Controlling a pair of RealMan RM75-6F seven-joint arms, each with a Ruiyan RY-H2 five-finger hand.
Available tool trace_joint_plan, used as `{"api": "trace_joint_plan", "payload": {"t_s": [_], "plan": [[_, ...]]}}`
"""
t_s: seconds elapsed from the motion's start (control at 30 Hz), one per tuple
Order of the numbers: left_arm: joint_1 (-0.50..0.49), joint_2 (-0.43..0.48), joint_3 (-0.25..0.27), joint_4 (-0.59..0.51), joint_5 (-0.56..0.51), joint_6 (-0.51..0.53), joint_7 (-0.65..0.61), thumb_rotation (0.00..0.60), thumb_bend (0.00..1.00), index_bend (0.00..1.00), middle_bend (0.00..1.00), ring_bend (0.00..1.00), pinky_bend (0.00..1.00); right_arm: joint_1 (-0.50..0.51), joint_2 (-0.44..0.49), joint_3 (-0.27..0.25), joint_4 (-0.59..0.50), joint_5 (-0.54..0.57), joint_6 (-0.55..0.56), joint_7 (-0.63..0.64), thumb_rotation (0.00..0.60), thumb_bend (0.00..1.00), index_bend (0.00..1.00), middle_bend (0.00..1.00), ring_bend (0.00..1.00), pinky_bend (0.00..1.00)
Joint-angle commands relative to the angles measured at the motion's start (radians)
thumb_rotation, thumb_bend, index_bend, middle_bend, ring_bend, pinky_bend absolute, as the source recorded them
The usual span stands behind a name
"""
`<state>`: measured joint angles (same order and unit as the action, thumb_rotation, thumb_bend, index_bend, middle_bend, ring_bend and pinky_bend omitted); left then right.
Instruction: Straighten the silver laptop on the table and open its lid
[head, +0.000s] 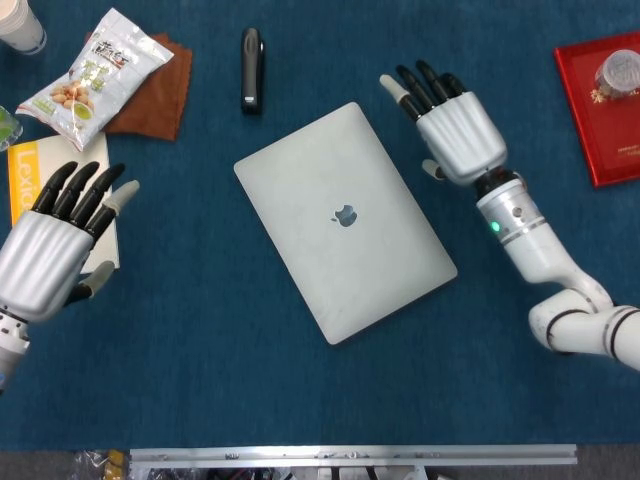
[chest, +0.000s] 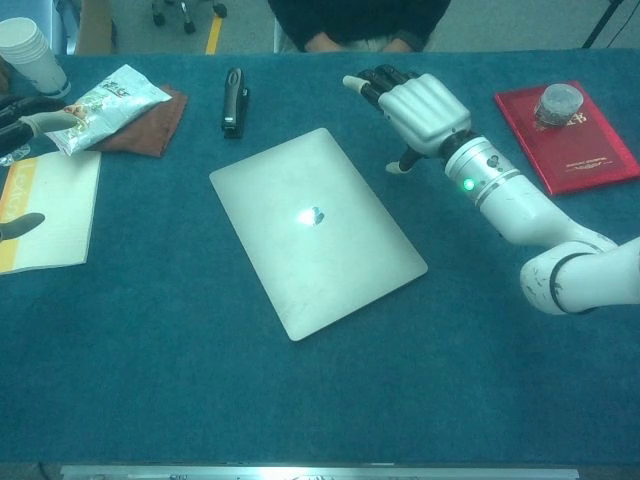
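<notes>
The silver laptop lies closed and skewed on the blue table, its corners pointing up, down and to the sides. My right hand hovers just right of the laptop's upper right edge, fingers spread, holding nothing and not touching it. Far to the left, my left hand is also spread and empty over the yellow-and-white booklet. In the chest view only the fingertips of the left hand show at the frame's left edge.
A black stapler lies beyond the laptop. A snack bag on a brown cloth, a yellow-and-white booklet and a paper cup occupy the left. A red booklet with a jar sits far right.
</notes>
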<state>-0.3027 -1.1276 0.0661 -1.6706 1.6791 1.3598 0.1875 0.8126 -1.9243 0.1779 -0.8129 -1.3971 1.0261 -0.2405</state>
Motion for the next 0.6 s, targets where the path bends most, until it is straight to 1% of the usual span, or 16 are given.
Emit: {"api": "trace_joint_plan", "payload": {"t_s": [0.03,0.4,0.6], "plan": [[0.002,0.001,-0.003,0.004,-0.001,0.002,-0.004,0.600,0.27,0.01,0.04,0.00,0.05,0.026,-0.046,0.007,0.065,-0.003,-0.021,0.020,0.600,0.00,0.00,0.08,0.00,0.22],[0.012,0.002,-0.015,0.036,-0.010,0.011,-0.042,0.600,0.27,0.01,0.04,0.00,0.05,0.090,-0.169,0.016,0.282,-0.008,-0.067,0.085,0.600,0.00,0.00,0.08,0.00,0.23],[0.013,0.001,-0.022,0.053,-0.013,0.013,-0.061,0.600,0.27,0.01,0.04,0.00,0.05,0.115,-0.208,0.020,0.357,-0.012,-0.076,0.121,0.600,0.00,0.00,0.08,0.00,0.23]]}}
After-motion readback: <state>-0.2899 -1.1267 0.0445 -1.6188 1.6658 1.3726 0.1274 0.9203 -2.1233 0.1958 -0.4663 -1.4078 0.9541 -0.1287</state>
